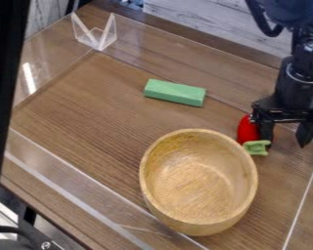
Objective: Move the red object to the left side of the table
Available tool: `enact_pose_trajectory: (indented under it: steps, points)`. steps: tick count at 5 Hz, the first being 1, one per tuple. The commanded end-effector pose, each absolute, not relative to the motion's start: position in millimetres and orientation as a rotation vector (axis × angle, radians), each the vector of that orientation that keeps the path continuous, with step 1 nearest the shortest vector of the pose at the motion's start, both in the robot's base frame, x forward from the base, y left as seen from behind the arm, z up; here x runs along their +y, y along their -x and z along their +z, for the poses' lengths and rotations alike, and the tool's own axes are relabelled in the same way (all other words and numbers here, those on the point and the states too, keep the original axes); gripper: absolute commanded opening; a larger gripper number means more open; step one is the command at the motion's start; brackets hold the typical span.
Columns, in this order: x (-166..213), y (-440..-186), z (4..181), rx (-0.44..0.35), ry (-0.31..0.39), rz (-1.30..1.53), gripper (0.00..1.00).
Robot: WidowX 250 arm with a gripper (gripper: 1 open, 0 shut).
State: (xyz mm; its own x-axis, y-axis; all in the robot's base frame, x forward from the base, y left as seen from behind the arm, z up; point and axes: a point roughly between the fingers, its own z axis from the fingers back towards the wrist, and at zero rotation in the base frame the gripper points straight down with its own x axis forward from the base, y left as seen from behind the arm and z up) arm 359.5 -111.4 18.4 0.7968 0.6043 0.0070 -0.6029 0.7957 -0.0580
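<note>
The end effector [285,128] stands spread wide, released, beside the red object [249,131] on the table [81,107].

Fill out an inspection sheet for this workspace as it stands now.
Surface: brown wood-grain table, bordered by clear acrylic walls.
Job's things: red strawberry toy with green leafy end, near the right wall, beside the bowl's right rim, not yet moved left.
Clutter: wooden bowl, empty, at front; flat green block mid-table; clear acrylic stand at the far left corner.
Grippers: end effector open, pointing down, fingers to the right of the strawberry toy, not closed on it.
Cables: black cable looping beside the arm at top right; black cabling at the bottom-left corner.
Surroundings: dark vertical bar at the left edge; pale floor beyond the far wall.
</note>
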Motion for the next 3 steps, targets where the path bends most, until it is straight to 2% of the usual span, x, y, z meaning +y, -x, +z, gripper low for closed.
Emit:
enact_pose_trajectory:
  steps: [1, 2, 3]
  points:
    - [-104, -364, 21.3, -0.038, 0.041, 0.676, 1.0]
    - [-100, -358, 20.4, -0.039, 0.037, 0.715, 0.0]
    - [-96, -352, 22.7, -0.041, 0.036, 0.75, 0.0]
